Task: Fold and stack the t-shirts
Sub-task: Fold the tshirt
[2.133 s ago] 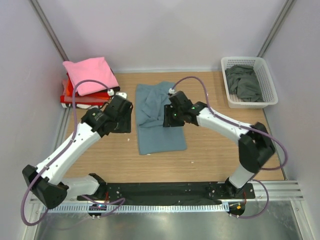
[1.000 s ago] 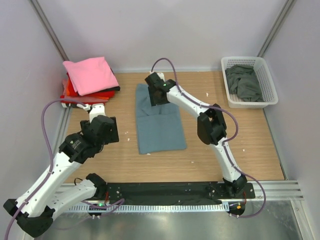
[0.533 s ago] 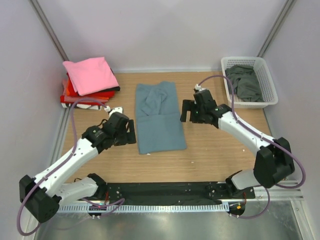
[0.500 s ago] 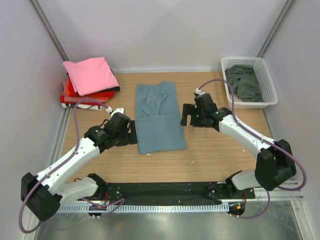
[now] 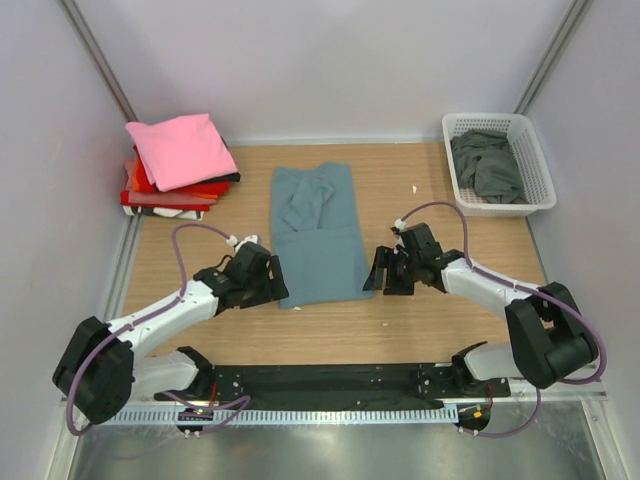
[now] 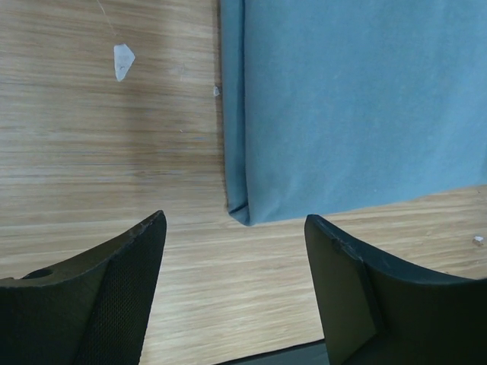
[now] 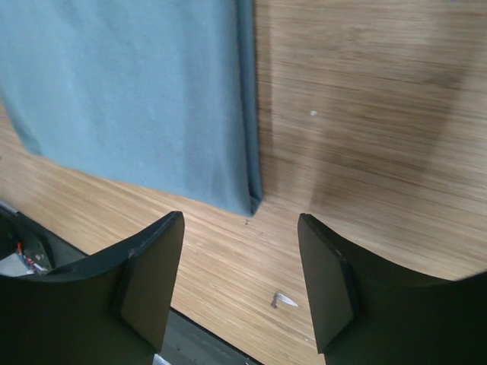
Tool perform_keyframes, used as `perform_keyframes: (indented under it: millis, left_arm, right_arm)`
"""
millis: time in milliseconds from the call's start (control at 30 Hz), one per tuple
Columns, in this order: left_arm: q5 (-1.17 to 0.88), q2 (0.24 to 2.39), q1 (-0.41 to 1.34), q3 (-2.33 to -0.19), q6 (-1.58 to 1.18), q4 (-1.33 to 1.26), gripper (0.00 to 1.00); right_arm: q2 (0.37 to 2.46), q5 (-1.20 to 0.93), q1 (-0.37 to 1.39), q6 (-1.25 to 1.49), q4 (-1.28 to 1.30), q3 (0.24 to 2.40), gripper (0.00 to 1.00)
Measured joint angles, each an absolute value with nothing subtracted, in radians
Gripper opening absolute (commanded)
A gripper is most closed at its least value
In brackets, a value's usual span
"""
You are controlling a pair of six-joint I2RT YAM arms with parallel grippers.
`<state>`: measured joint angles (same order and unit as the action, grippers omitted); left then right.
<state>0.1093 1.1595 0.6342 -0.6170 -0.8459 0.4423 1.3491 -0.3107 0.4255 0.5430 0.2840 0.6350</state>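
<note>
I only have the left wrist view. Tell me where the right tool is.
Observer: The right tool is low over the table at the blue shirt's near right corner, opposite your left tool at the near left corner.
Operator: Report whether it has hold of the cloth.
Observer: No. On the right wrist view its fingers are spread wide, with the folded corner lying just beyond their tips and only bare wood between them.
Operator: Say what is left to fold.
Observer: A dark grey-green shirt lies crumpled in the white basket at the far right.
</note>
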Motion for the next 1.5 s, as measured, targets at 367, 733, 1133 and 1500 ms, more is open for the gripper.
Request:
perform_keyframes:
  millis: [367,733,1133,1500]
  left_arm:
    - [0.117,1.230,0.633,-0.542,-0.890,0.315,0.67]
    - [0.116,1.293,0.632,-0.542,-0.912,0.189,0.50]
    - [0.103,1.168,0.632,-0.450,-0.936,0.202,0.50]
    - [0.056,1.203,0.631,-0.447,-0.939,0.141,0.38]
  right_arm:
    - [1.407,-0.388,0.426,0.574,0.168,0.583,0.45]
    - [1.430,-0.411,0.426,0.583,0.131,0.579,0.41]
    - [1.433,-0.414,0.426,0.583,0.128,0.579,0.40]
    - [1.434,-0.414,0.426,0.583,0.127,0.579,0.38]
